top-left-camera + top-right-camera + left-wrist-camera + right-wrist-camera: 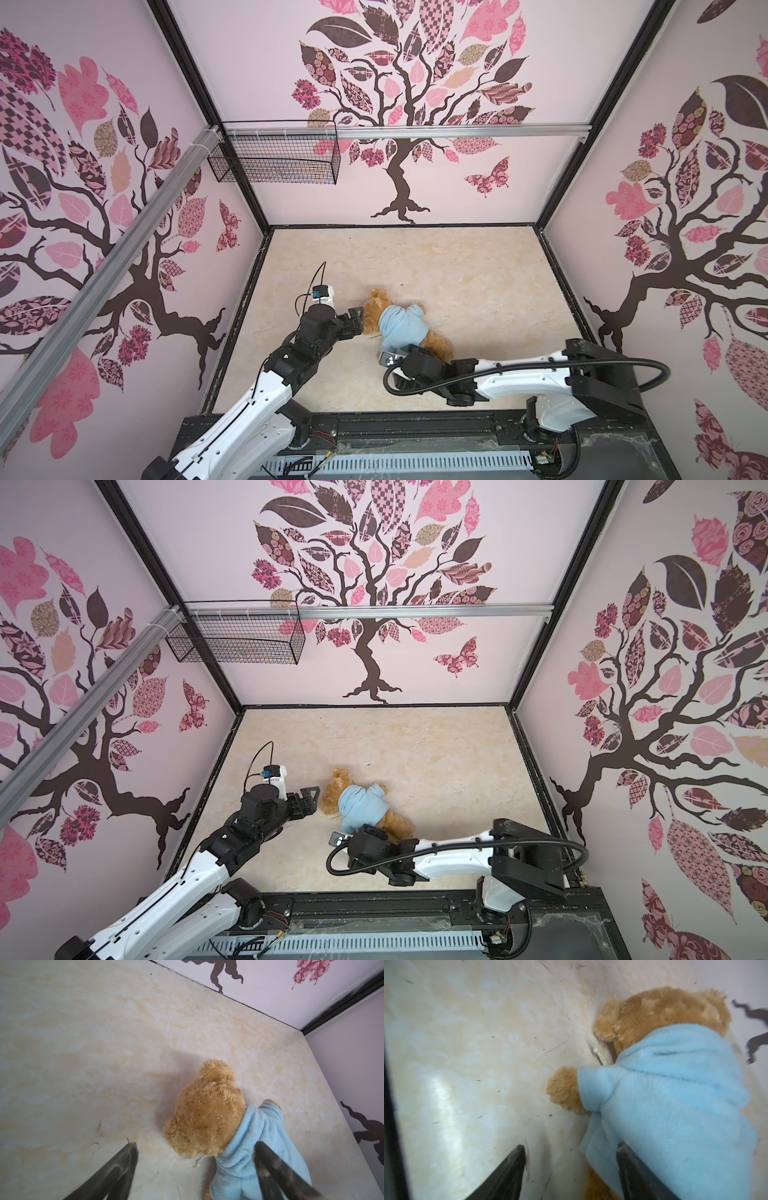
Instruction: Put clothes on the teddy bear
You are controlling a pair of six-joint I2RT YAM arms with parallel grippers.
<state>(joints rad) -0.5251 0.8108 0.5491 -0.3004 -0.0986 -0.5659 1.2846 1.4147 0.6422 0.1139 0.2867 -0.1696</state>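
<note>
A black wire basket hangs on the far left wall above a marbled beige table. Left of centre, the left gripper reaches in well above the table with its jaws spread wide and nothing between them, its tips just beside the head of the teddy bear. The bear lies near the middle of the table with the back of its head up, head to the left and far, legs to the right and near. A light blue hoodie covers its torso, the hood bunched behind the neck. In the right wrist view one paw pokes from a sleeve. At the near side of the bear's legs, the right gripper is also parted and holds nothing. One finger stands in front of the hoodie's hem; whether it touches the cloth cannot be told.
</note>
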